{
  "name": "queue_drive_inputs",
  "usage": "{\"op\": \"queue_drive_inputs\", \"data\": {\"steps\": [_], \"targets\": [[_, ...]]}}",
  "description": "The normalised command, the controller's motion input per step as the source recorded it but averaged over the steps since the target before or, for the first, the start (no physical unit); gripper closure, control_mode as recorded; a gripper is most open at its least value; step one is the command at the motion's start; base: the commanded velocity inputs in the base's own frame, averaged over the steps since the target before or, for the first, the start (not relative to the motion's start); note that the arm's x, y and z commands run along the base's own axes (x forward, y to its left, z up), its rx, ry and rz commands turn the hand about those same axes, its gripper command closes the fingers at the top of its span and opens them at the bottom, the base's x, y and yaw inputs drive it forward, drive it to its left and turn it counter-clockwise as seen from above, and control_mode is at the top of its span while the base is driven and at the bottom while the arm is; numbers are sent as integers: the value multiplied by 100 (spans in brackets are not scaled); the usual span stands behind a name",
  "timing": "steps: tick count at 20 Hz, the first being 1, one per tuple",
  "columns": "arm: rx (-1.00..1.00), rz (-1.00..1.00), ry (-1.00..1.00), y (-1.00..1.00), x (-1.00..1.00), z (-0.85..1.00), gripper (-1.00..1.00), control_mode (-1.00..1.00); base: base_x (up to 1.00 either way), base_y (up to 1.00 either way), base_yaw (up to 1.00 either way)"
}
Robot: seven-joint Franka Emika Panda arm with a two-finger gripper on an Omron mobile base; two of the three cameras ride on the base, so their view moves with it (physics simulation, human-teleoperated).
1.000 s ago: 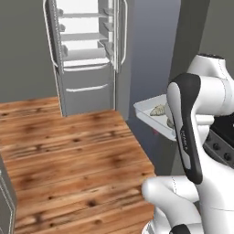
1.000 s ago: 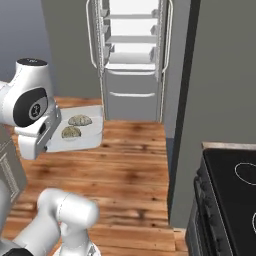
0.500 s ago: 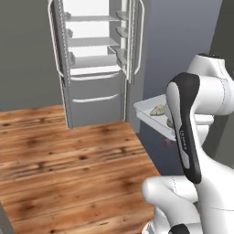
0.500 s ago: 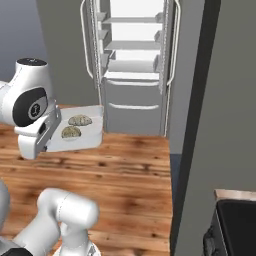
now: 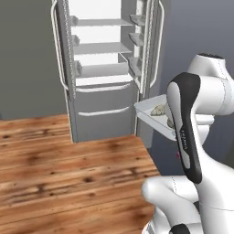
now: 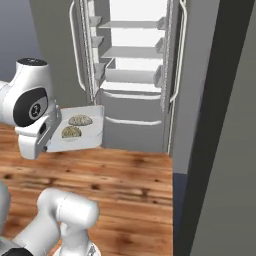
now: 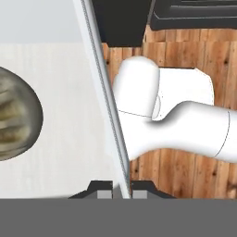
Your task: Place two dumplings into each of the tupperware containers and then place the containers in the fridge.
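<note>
One tupperware container (image 6: 80, 131) is loaded with two dumplings (image 6: 79, 120) and is carried in the air by the gripper (image 7: 121, 187), whose two fingertips close on the tray's rim, one on either side of the thin wall, as the hand view shows; a dumpling (image 7: 16, 121) lies just inside that wall on the pale tray floor. So the filling of this container looks done, and what remains for it is the placing: the fridge (image 6: 132, 75) stands open ahead, its white shelves (image 5: 100, 47) bare, and the tray hangs in front of and below them, well apart, beside the fridge's lower drawers. The second container cannot be accounted for from these pictures, so whether it is filled or stored is unknown. In the left base view the container (image 5: 153, 114) sits near the open right door. The floor (image 5: 68, 169) is warm wooden planking, the walls flat grey, and a dark appliance edge (image 7: 194, 14) lies past the floor in the hand view
</note>
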Motion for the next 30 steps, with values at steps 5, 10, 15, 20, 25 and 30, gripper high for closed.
{"op": "queue_drive_inputs", "data": {"steps": [5, 10, 15, 20, 25, 30], "targets": [[0, 0, 0, 0, 0, 0, 100, 100, 100, -23, 12], [0, 0, 0, 0, 0, 0, 100, 100, 100, -18, 12], [0, 0, 0, 0, 0, 0, 100, 100, 100, -12, 12], [0, 0, 0, 0, 0, 0, 100, 100, 100, -23, 13], [0, 0, 0, 0, 0, 0, 100, 100, 91, -53, 11], [0, 0, 0, 0, 0, 0, 100, 100, 80, -27, -3]]}}
